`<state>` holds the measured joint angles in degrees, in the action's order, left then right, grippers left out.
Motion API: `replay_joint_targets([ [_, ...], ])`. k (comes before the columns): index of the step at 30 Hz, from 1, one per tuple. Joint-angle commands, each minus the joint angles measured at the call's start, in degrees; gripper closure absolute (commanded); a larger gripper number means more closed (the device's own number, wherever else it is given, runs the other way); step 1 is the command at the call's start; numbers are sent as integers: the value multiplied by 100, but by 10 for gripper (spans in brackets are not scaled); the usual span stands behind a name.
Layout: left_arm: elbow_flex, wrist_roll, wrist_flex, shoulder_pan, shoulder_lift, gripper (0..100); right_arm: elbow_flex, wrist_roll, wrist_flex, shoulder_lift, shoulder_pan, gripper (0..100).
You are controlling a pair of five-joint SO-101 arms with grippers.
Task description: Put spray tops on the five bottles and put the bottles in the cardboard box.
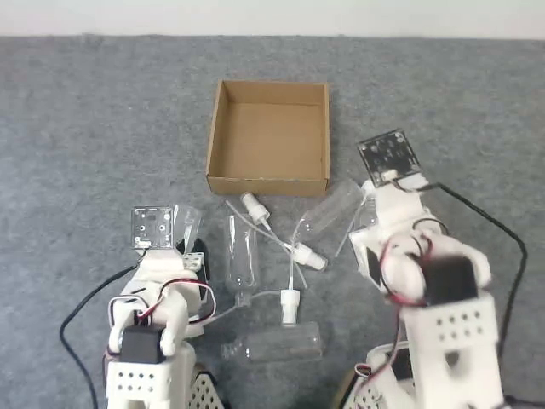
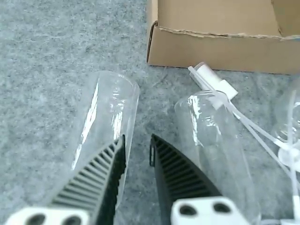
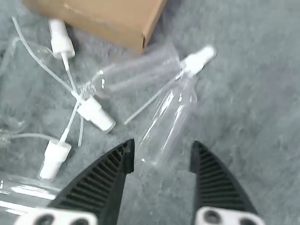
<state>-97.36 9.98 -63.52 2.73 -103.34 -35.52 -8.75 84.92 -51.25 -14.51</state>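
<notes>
I've got an uncapped bottle (image 3: pixel 171 110) lying on the grey tabletop (image 1: pixel 85 111) near the cardboard box (image 1: pixel 268 136) corner, and my right end effector (image 3: pixel 161 146) is partly open over its base end. Loose spray tops (image 1: pixel 289 307) and bare bottles (image 1: pixel 241 256) lie between the arms. My left end effector (image 2: pixel 137 139) is only slightly parted, one finger overlapping a clear bottle (image 2: pixel 110 110).
</notes>
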Motion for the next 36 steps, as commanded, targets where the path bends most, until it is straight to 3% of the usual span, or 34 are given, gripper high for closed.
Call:
replay_joint_targets([
  [1,84,-44,-26,44,-97,920,237,97,-31,558,75,760],
  [17,84,-44,-26,44,-97,920,229,431,-1270,2413,92,760],
  [24,84,-44,-26,44,-97,920,237,651,-1921,3002,558,760],
  [32,84,-44,-26,44,-97,920,246,659,-2413,3679,567,760],
  [36,84,-44,-26,44,-97,920,440,659,-2501,3996,558,808],
])
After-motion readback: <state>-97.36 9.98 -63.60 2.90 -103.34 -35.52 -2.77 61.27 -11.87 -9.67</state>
